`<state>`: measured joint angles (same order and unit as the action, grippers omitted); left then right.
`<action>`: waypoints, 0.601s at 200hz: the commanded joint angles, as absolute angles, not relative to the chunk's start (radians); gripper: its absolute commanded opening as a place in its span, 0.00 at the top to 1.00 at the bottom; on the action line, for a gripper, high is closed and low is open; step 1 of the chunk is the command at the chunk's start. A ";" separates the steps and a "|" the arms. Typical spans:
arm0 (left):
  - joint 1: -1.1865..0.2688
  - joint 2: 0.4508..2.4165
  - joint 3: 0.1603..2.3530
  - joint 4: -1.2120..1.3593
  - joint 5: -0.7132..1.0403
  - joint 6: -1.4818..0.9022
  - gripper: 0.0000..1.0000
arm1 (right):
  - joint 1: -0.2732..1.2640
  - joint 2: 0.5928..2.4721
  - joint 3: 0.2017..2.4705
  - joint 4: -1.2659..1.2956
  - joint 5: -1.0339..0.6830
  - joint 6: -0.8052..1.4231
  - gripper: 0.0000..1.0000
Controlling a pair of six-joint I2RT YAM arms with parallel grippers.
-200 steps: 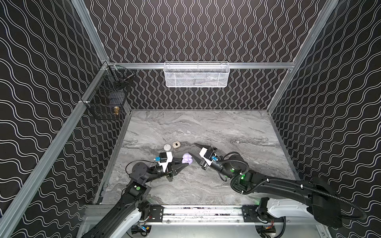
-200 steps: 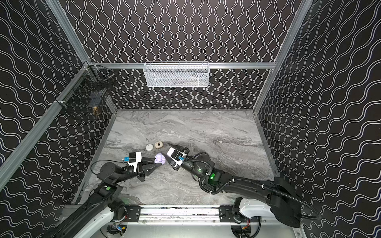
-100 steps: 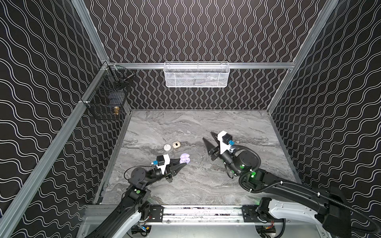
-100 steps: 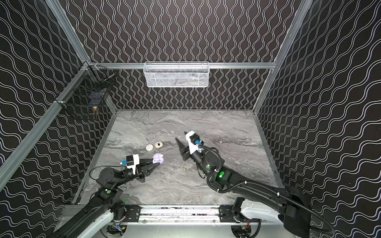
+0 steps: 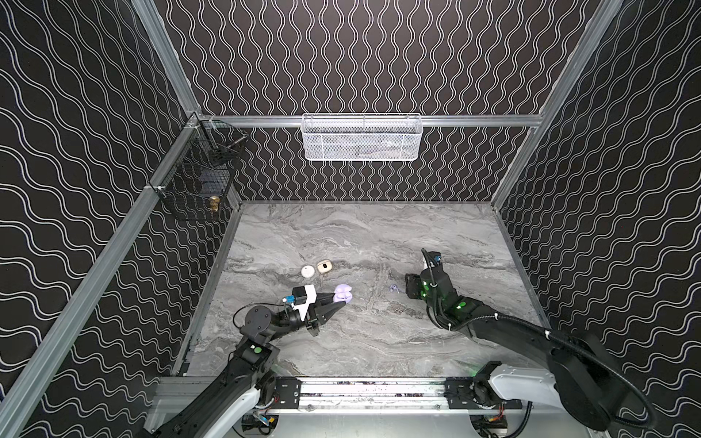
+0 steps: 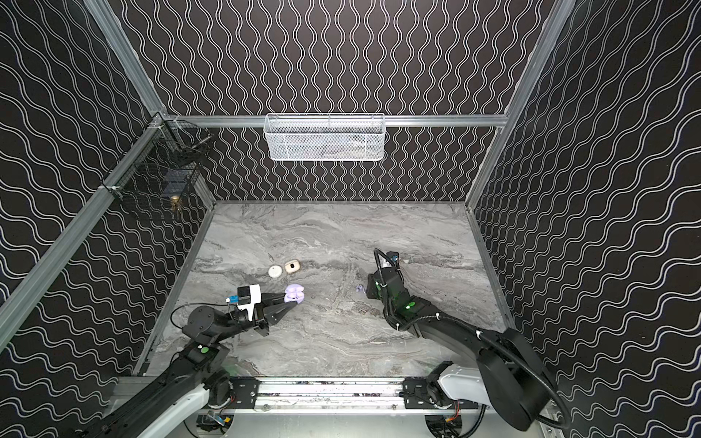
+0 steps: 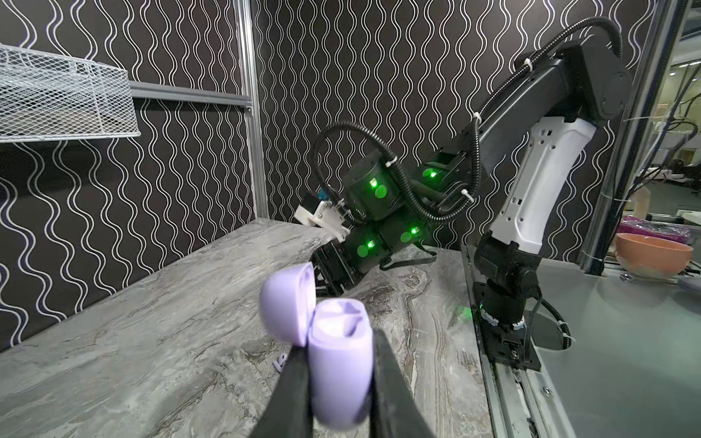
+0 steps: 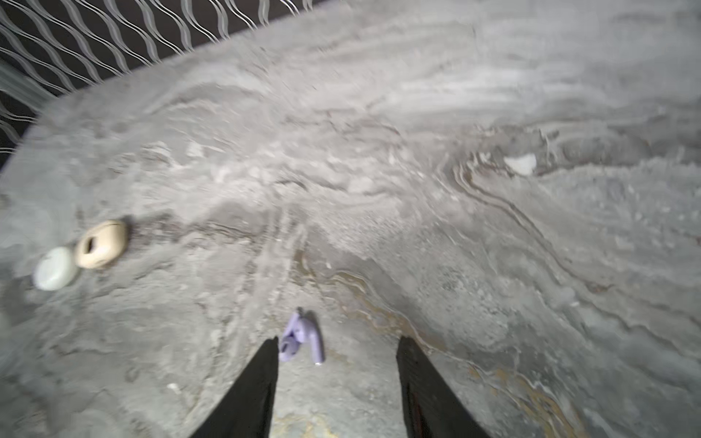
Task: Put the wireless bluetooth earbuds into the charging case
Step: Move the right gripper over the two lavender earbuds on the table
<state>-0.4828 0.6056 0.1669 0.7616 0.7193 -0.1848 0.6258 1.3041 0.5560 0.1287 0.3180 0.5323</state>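
Starting far left in both top views: black wire basket (image 5: 197, 182) hangs on the side wall, upper left. On the marble table (image 5: 379, 235), left of centre, are a round white case (image 5: 307, 271) and a beige case (image 5: 324, 266), side by side and just about touching, both closed.

Just below them my left gripper (image 5: 335, 303) is clamped on the lavender charging case (image 5: 343, 293). The left wrist view shows one black finger (image 7: 294, 383) on each side of the case body (image 7: 337, 360). The lid (image 7: 284, 303) is hinged open and stands up beside the body, with the sockets facing up; I cannot tell if anything sits in them. The case is held up clear of the table.

White mesh basket (image 5: 360, 138) hangs on the back rail, upper centre.

Right of centre, two lavender earbuds lie loose on the table, close together, well apart from the charging case.

My right gripper (image 8: 337, 352) is still well above the earbuds with its jaws spread apart and gripping nothing. In the right wrist view the earbuds appear just beside one fingertip (image 8: 271, 349), inside the gap; there is no contact, and the frame is blurred. In the top views my wrist hides those fingertips.

A small white bit (image 8: 521, 165) sits farther off on the table, too blurred to name.
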 commanded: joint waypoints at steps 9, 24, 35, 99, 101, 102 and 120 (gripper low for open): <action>-0.483 0.598 0.176 0.773 0.730 -0.189 1.00 | 0.591 1.403 0.599 0.103 0.221 0.543 0.57; -0.483 0.588 0.176 0.760 0.726 -0.183 1.00 | 0.588 1.442 0.618 0.103 0.189 0.524 0.59; -0.483 0.585 0.178 0.750 0.723 -0.177 1.00 | 0.587 1.469 0.632 0.103 0.169 0.509 0.59; -0.483 0.604 0.190 0.743 0.729 -0.168 1.00 | 0.588 1.602 0.726 0.053 0.136 0.466 0.58; -0.483 0.604 0.190 0.743 0.729 -0.169 1.00 | 0.588 1.606 0.729 0.051 0.138 0.466 0.58; -0.483 0.604 0.190 0.743 0.729 -0.169 1.00 | 0.588 1.608 0.730 0.050 0.140 0.465 0.58; -0.482 0.604 0.190 0.742 0.729 -0.168 1.00 | 0.589 1.636 0.749 0.031 0.156 0.463 0.58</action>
